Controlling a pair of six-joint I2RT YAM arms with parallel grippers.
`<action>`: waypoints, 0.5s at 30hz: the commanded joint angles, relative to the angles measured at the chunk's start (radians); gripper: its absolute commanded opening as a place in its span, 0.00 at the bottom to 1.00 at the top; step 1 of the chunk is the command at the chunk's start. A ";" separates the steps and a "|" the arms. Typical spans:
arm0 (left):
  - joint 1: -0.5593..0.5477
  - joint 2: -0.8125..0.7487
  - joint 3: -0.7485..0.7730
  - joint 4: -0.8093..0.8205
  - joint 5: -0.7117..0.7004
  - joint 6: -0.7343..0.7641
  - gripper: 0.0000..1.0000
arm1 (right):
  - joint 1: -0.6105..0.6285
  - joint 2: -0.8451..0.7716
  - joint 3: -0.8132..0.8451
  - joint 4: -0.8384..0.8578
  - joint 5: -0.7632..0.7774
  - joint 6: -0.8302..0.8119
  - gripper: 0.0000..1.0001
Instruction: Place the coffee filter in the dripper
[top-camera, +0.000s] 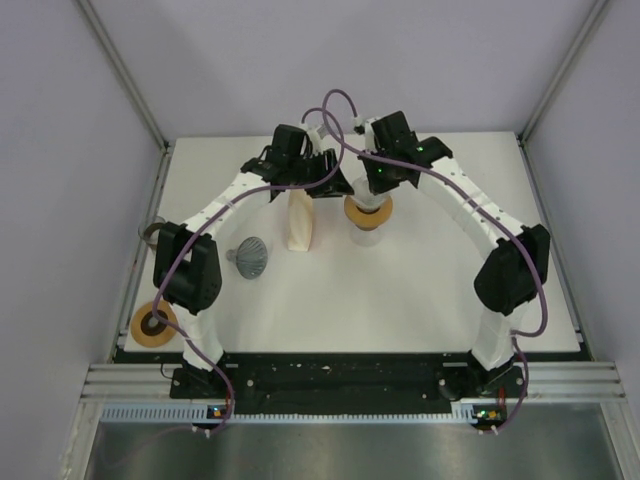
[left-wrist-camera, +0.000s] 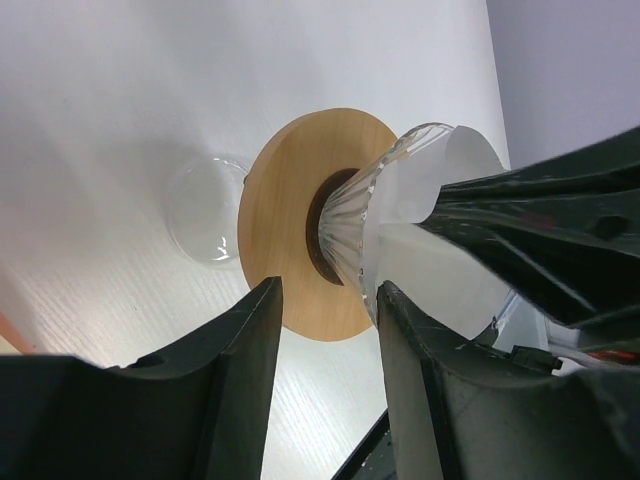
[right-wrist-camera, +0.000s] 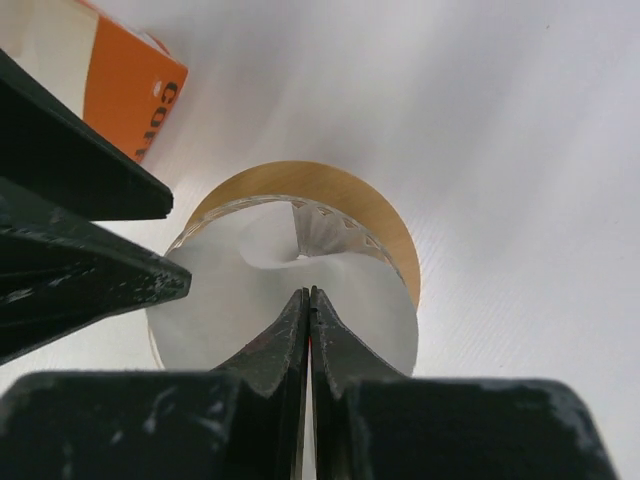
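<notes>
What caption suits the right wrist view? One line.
Shut jaws of the right gripper poised over the paper filter in the glass dripper.

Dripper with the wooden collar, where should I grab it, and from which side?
Probably the edge of the wooden collar, coming in level from the side: it's a flat disc jutting out around the tapered glass cone, whose mouth the filter fills.

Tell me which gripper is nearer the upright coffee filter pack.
Left. The left gripper is between the coffee filter pack and the glass dripper; the right gripper is over the dripper, farther from the pack.
</notes>
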 joint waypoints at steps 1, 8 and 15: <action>-0.002 -0.021 -0.004 0.029 -0.010 0.021 0.48 | 0.001 -0.110 0.021 0.052 0.045 -0.013 0.00; -0.003 -0.035 0.037 -0.003 -0.012 0.052 0.59 | 0.000 -0.172 -0.006 0.055 0.060 -0.011 0.00; -0.003 -0.050 0.071 -0.039 -0.006 0.092 0.67 | -0.002 -0.211 -0.018 0.063 0.040 -0.011 0.00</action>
